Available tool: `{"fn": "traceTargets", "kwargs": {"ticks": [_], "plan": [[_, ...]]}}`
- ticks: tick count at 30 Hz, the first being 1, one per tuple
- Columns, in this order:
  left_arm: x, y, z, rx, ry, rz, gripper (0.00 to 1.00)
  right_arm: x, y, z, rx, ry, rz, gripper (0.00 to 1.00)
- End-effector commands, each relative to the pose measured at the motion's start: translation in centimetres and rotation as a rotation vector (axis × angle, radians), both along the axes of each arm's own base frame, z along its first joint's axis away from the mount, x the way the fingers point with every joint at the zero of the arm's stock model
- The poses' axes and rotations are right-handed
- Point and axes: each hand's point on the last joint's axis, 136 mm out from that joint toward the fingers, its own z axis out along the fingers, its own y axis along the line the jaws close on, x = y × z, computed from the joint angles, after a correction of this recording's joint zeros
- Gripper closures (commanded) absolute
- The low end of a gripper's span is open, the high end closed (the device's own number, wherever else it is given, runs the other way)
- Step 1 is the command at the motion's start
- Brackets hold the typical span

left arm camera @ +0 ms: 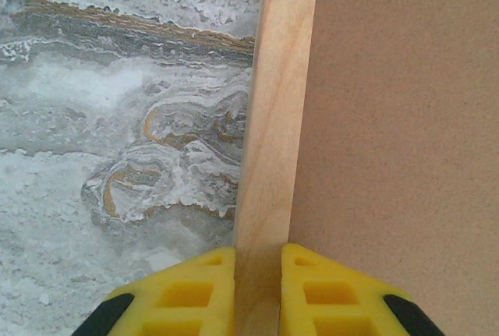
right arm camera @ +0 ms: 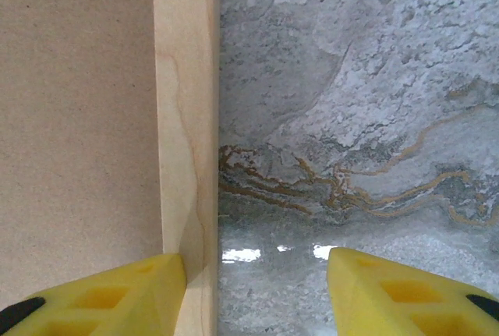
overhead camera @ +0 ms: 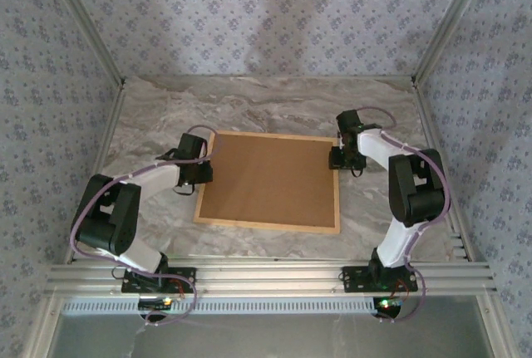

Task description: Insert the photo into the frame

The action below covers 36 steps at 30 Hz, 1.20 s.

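Evidently the left fingers [left arm camera: 183, 293] clenched one rail of the light wooden rectangular frame [left arm camera: 269, 133], lying back-up on the grey marble worktop [overhead camera: 166, 125]; the released right fingers [right arm camera: 405, 289], straddling the opposite rail, probably needed centring before closing.

I count one frame [overhead camera: 266, 226], one brown board [overhead camera: 270, 178] seemingly set in its back, and two grippers: left gripper [left arm camera: 257, 266] at its nine o'clock, right gripper [right arm camera: 257, 266] at three.

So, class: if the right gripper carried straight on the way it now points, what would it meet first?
Probably the wooden edge of the frame. The right gripper is open, with one finger above that edge and the other above the marble table. Depth is unclear, so the table might be touched at the same moment.
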Motion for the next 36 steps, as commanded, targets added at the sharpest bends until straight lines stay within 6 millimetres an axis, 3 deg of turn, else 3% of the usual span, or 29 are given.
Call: {"fn": "traceTargets", "kwargs": {"ticks": [1,16,36], "plan": [[-3.8,0.3,-3.5,0.027,0.164,-0.030,0.82,0.1,1.1,-1.0,0.014,0.018,0.032,0.46],[-3.8,-0.1,-3.6,0.013,0.167,-0.039,0.83,-0.6,3.8,-2.4,0.032,0.054,0.087,0.46],[-4.1,-0.3,-4.0,0.001,0.176,-0.042,0.83,-0.8,5.9,-3.0,0.034,0.068,0.131,0.45]]}}
